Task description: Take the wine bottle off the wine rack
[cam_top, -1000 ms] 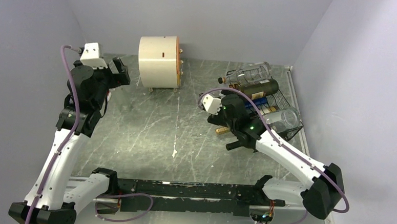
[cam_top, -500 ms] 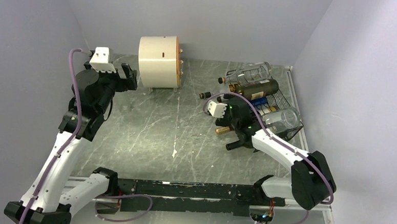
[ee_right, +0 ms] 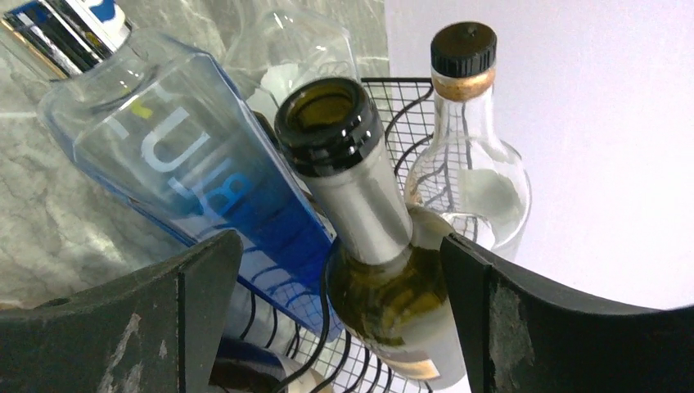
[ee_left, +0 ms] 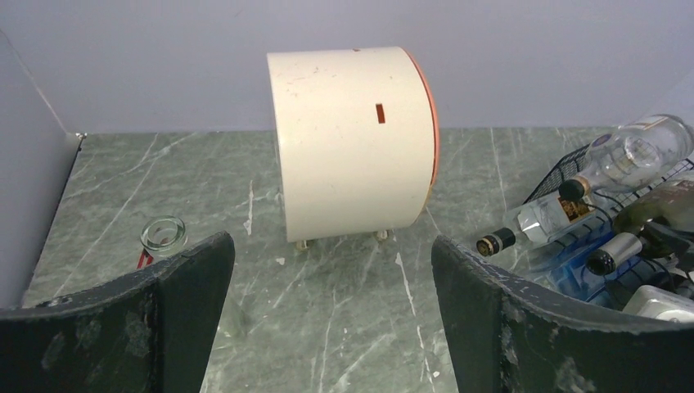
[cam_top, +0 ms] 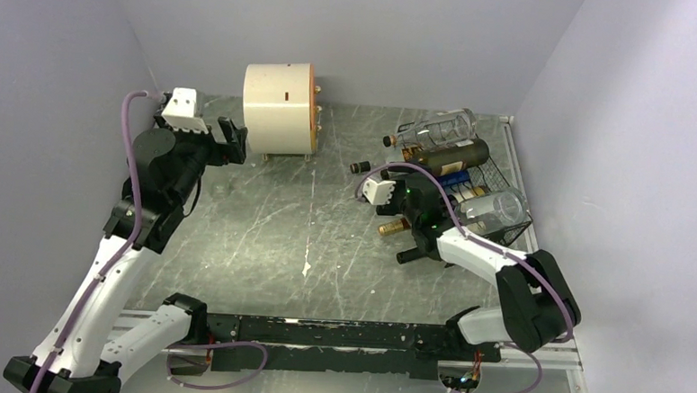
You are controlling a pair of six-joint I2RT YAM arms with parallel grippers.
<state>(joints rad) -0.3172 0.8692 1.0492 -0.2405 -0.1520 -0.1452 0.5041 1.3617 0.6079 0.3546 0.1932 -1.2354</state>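
The black wire wine rack [cam_top: 498, 188] stands at the right and holds several bottles. The dark green wine bottle [cam_top: 456, 154] lies on it, neck pointing left. In the right wrist view its open mouth and silver foil neck [ee_right: 353, 182] point at the camera. My right gripper [ee_right: 340, 250] is open, with one jaw on each side of the bottle's shoulder and no visible contact. In the top view the right gripper [cam_top: 422, 190] sits at the rack's left face. My left gripper [cam_top: 232, 140] is open and empty beside the cream drum [cam_top: 280, 108], as the left wrist view [ee_left: 331, 250] also shows.
A blue glass bottle [ee_right: 192, 168] and a clear black-capped bottle [ee_right: 468, 155] flank the wine bottle. Gold [cam_top: 391, 227] and black [cam_top: 408, 255] bottle necks stick out of the rack's lower left. A small glass [ee_left: 163, 235] stands left of the drum [ee_left: 352, 139]. The right wall is close behind the rack.
My left gripper has moved right, closer to the cream drum. The right arm's elbow has drawn in toward the rack while its gripper stayed at the bottle necks.
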